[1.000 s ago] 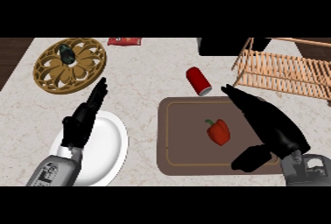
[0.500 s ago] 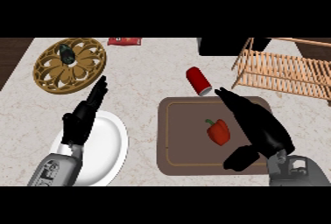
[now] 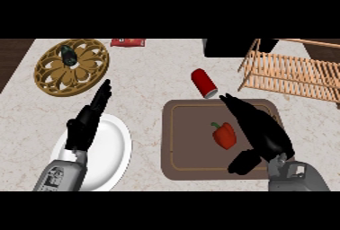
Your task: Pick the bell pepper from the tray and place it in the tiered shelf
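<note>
Left hand (image 3: 86, 123) hovers open over the white plate (image 3: 113, 152), fingers straight. Up top, a dark item (image 3: 67, 53) sits on the gold patterned plate (image 3: 83, 74), too small to name. Centre: the red bell pepper (image 3: 224, 135) lies on the brown tray (image 3: 182, 157). Right hand (image 3: 260, 130) is just beside it, fingers outstretched, gripping nothing; contact unclear. The wooden tiered shelf (image 3: 292, 74) is cut off at the right edge.

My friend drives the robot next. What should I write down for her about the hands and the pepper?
Right hand: open, fingers straight, just right of the red bell pepper, not gripping it.
Left hand: open, resting over the white round plate.
Pepper lies on the brown rectangular tray; the wooden slatted tiered shelf stands beyond it, to the right.
Done: nothing picked up yet. Left: grasp pepper, lift, place in shelf.
</note>
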Robot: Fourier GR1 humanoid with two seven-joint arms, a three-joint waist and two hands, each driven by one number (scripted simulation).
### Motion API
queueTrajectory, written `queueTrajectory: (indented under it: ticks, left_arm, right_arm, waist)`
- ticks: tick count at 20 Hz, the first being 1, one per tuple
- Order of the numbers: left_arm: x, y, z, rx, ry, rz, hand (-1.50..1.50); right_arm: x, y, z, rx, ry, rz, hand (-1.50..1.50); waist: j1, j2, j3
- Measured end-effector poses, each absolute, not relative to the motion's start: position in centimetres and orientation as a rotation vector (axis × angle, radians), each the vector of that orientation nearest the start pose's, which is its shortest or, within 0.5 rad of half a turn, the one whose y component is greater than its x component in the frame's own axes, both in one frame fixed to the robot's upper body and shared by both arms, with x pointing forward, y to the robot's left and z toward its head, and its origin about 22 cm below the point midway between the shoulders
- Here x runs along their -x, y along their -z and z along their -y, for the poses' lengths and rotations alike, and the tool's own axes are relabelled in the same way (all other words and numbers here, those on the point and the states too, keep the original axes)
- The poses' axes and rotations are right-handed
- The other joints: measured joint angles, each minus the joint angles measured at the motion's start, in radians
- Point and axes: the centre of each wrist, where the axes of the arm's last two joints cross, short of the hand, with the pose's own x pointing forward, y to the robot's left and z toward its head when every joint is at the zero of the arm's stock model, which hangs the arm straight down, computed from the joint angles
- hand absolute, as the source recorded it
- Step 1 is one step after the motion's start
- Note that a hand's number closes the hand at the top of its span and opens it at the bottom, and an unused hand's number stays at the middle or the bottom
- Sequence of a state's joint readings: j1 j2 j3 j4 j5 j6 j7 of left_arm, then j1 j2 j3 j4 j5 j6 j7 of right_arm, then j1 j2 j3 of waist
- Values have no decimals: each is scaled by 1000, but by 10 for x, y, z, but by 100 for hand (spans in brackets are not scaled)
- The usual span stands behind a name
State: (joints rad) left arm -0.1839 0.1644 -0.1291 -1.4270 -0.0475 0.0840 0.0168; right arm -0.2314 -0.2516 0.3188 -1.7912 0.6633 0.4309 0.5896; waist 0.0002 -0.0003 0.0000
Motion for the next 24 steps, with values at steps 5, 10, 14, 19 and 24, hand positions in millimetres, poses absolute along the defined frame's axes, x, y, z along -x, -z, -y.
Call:
queueTrajectory:
  ticks: [5,10,14,19,24]
  left_arm:
    - [-286,-10,-220,-111,252,1579,0]
    - [-285,-15,-223,-108,256,1573,0]
    - [-286,-12,-222,-106,258,1574,0]
    - [-278,-16,-217,-112,258,1579,0]
    - [-284,-16,-223,-107,258,1573,0]
  right_arm:
    - [-264,-93,176,620,-1148,1153,-150]
    - [-275,-87,170,632,-1156,1138,-150]
    - [-269,-76,166,651,-1162,1127,-150]
    - [-279,-59,168,659,-1158,1117,-150]
    - [-287,-47,172,654,-1161,1102,-150]
  waist:
    - [0,0,0]
    - [1,0,0]
    - [0,0,0]
    - [2,0,0]
    - [1,0,0]
